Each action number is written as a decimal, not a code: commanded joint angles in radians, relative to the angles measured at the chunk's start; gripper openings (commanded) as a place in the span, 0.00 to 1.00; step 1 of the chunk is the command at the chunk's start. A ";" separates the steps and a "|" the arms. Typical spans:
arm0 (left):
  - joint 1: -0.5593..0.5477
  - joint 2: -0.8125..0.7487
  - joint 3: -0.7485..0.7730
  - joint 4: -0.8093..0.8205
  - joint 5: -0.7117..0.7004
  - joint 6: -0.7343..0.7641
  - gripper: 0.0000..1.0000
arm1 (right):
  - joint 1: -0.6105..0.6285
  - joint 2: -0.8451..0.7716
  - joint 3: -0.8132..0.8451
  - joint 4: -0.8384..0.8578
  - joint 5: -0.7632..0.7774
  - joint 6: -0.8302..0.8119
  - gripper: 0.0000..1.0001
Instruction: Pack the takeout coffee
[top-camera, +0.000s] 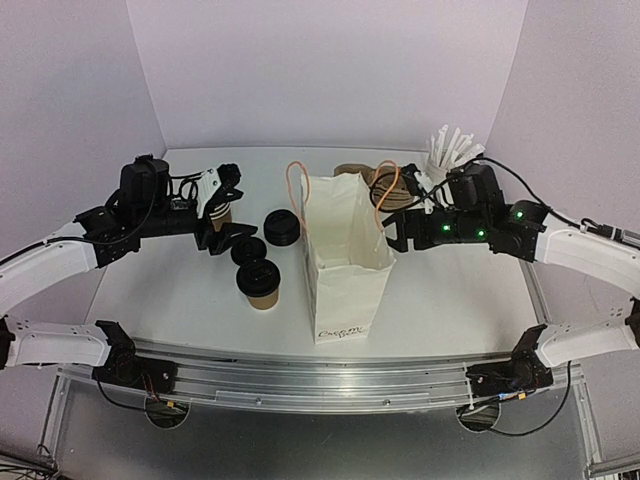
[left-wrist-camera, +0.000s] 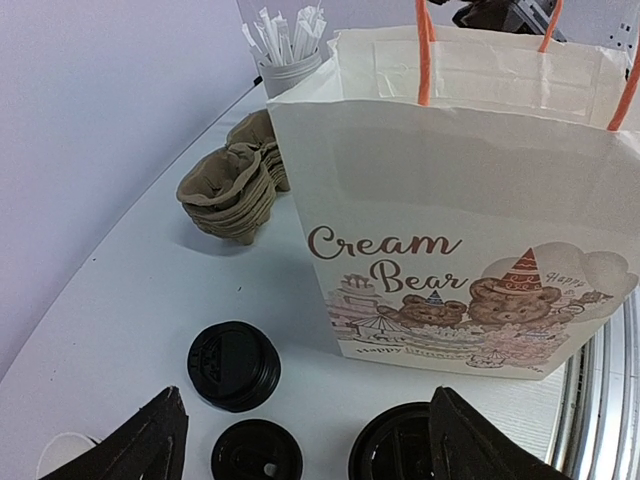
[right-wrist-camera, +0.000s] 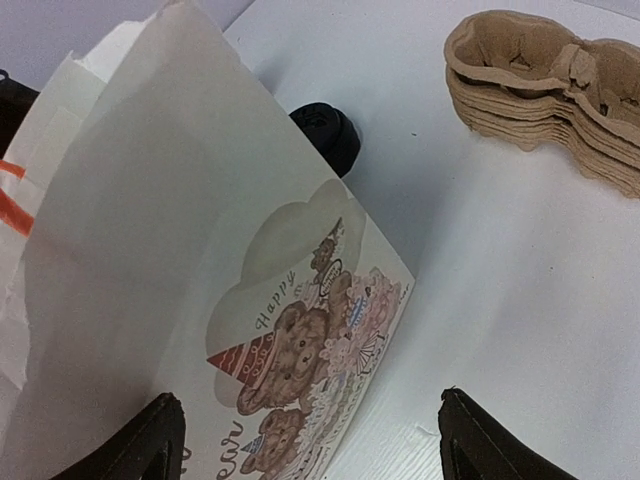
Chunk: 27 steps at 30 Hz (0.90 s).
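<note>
One lidded cup (top-camera: 262, 284) near left fingers (top-camera: 232, 234), untouched.

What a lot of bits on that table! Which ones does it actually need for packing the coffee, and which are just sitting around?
Needed for the job:
- lidded brown cup
- white paper bag

Just lying about, as far as I can judge:
- stack of black lids
- stack of lidless cups
- pulp cup carriers
- pot of white straws or stirrers
</note>
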<state>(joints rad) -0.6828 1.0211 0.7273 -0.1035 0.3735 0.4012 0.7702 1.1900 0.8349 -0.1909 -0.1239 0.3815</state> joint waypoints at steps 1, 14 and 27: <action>-0.006 0.000 0.034 0.038 0.005 0.020 0.83 | 0.010 0.003 0.008 0.049 -0.047 0.022 0.83; -0.006 -0.010 0.024 0.036 -0.002 0.043 0.83 | 0.045 -0.012 -0.027 0.044 -0.065 0.101 0.82; -0.006 -0.001 0.020 0.043 -0.001 0.048 0.83 | 0.048 -0.079 0.065 -0.237 0.174 0.141 0.84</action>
<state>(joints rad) -0.6865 1.0214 0.7273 -0.0944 0.3717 0.4312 0.8196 1.1833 0.8388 -0.2770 -0.0914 0.4947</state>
